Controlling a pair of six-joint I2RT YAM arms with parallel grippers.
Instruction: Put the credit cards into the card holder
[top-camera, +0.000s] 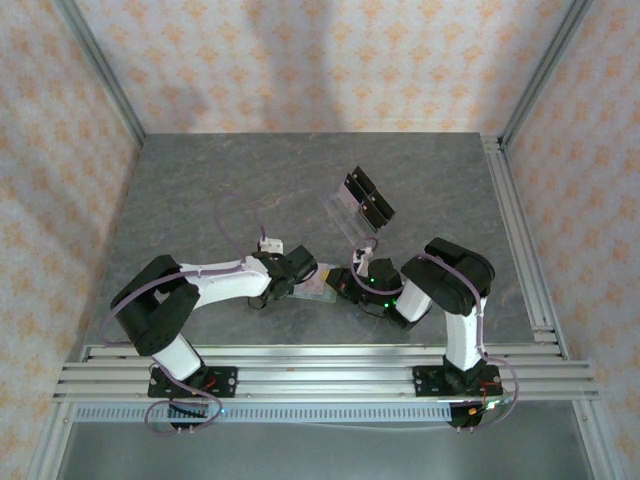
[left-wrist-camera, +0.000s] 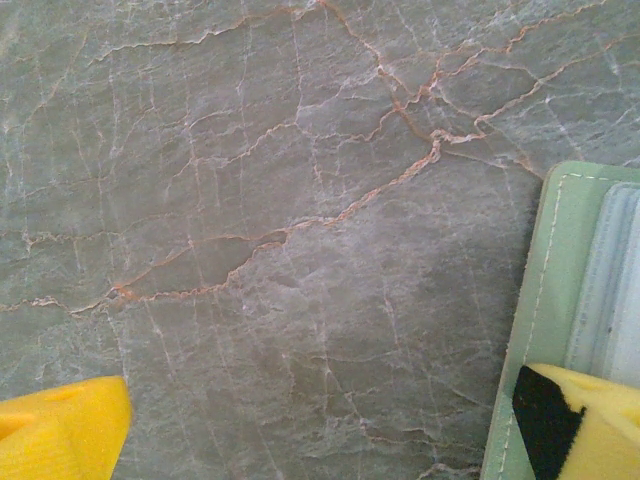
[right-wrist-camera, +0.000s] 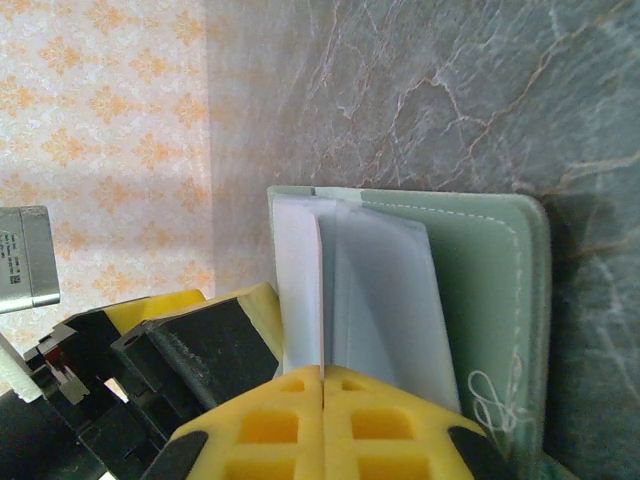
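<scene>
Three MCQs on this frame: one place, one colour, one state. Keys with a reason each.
1. Wallet lies: A in a tray; B on the table; C on the floor.
2. Wallet colour: A red; B black; C green.
3. Left jaws: A open; B shut; C gripping a pen.
Key: 1 B, marbled tabletop lies under it; 2 C, green stitched cover in both wrist views; 3 A, yellow fingertips stand far apart.
</scene>
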